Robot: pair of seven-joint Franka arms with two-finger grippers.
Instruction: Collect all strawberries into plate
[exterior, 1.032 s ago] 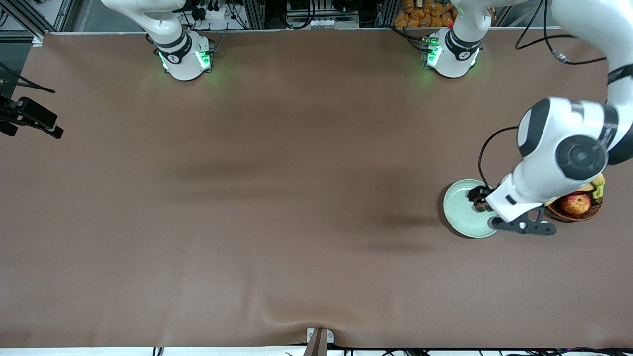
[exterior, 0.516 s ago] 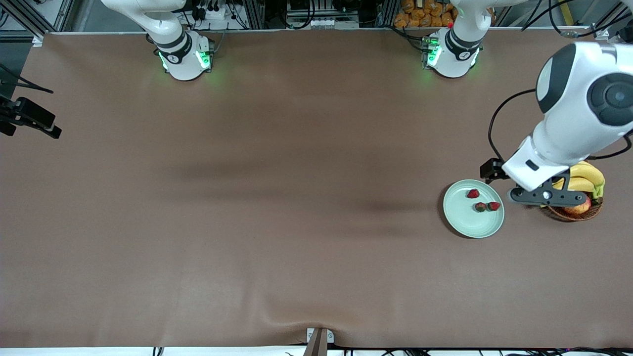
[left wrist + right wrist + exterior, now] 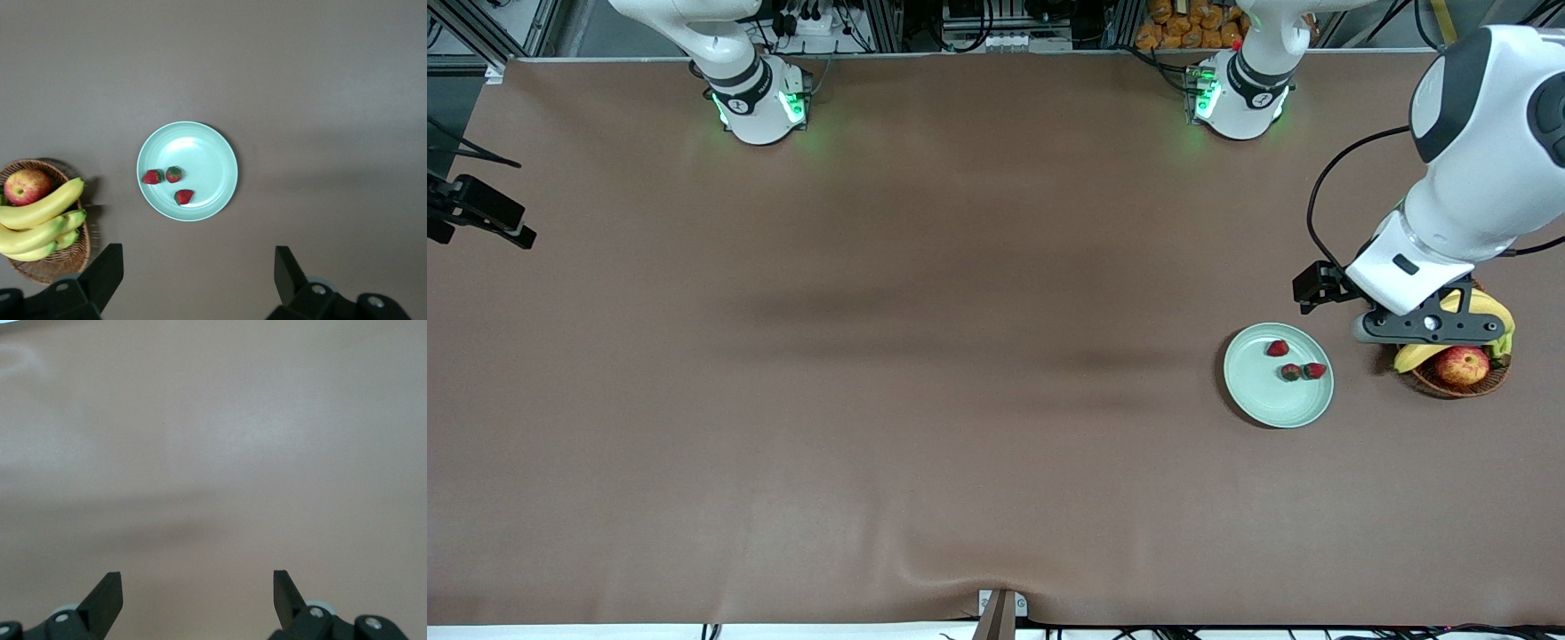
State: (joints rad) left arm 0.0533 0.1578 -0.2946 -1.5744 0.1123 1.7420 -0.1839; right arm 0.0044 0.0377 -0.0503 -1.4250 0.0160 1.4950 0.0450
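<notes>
The pale mint-green plate (image 3: 1267, 396) lies near the left arm's end of the table. Three strawberries (image 3: 1278, 348) (image 3: 1289, 372) (image 3: 1314, 371) rest on it, two of them touching. The left wrist view shows the plate (image 3: 200, 150) and the strawberries (image 3: 151, 177) (image 3: 174, 175) (image 3: 184, 197) too. My left gripper (image 3: 1423, 327) hangs open and empty, high over the table beside the plate, at the basket's edge; its jaws (image 3: 198, 267) stand wide apart. My right gripper (image 3: 197, 590) is open and empty over bare table; it shows at the left edge of the front view.
A brown wicker basket (image 3: 1494, 380) with a red-yellow apple (image 3: 1463, 364) and bananas (image 3: 1489, 311) stands beside the plate, toward the left arm's end. It also shows in the left wrist view (image 3: 57, 267).
My left gripper has risen from over the plate and moved toward the basket, open. All three strawberries on the plate have come into view. The right arm waits.
</notes>
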